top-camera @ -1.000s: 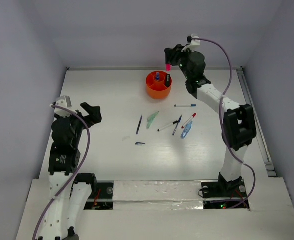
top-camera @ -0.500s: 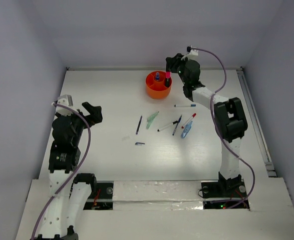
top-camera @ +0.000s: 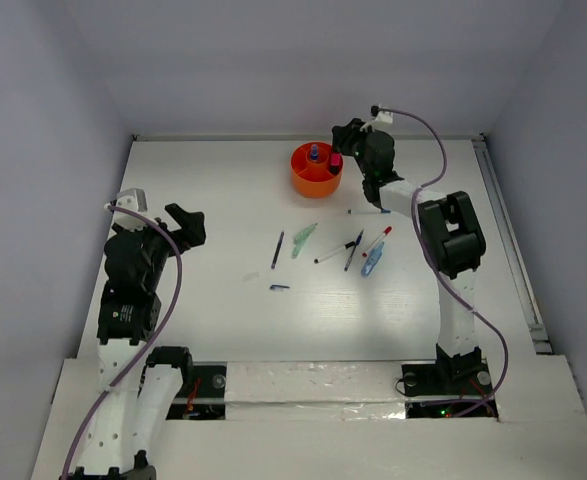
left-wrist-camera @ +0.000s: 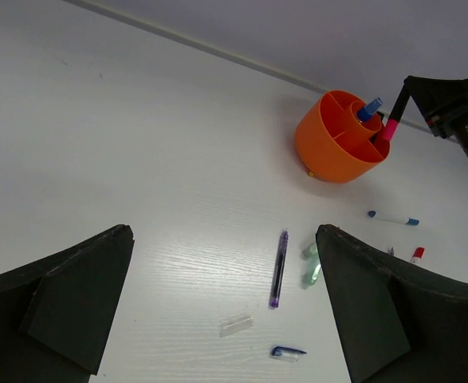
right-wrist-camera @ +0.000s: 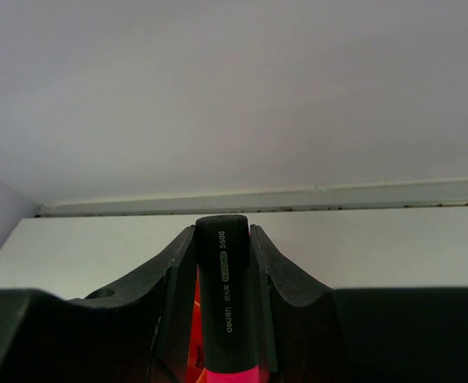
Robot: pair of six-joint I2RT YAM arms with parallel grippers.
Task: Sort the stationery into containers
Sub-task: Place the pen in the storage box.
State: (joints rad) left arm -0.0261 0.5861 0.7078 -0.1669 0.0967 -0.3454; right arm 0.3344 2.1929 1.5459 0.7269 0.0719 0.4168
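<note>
Right gripper point(right-wrist-camera: 222, 235): clamped on black-and-pink marker point(right-wrist-camera: 227, 319), upper centre of top view, over orange tub point(top-camera: 311, 183).
Left gripper point(top-camera: 181, 224): jaws wide, empty, left side.

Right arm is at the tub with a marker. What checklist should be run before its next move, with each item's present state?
1. Grip: right pincer shut on the marker: ok.
2. Marker's pink end inside the tub, judged from the left wrist view: ok.
3. How deep it sits in that compartment: cannot tell, floor hidden.
4. Left pincer open and far from the tub: ok.
5. Table cleared of pens: not ok, several lie loose.
</note>
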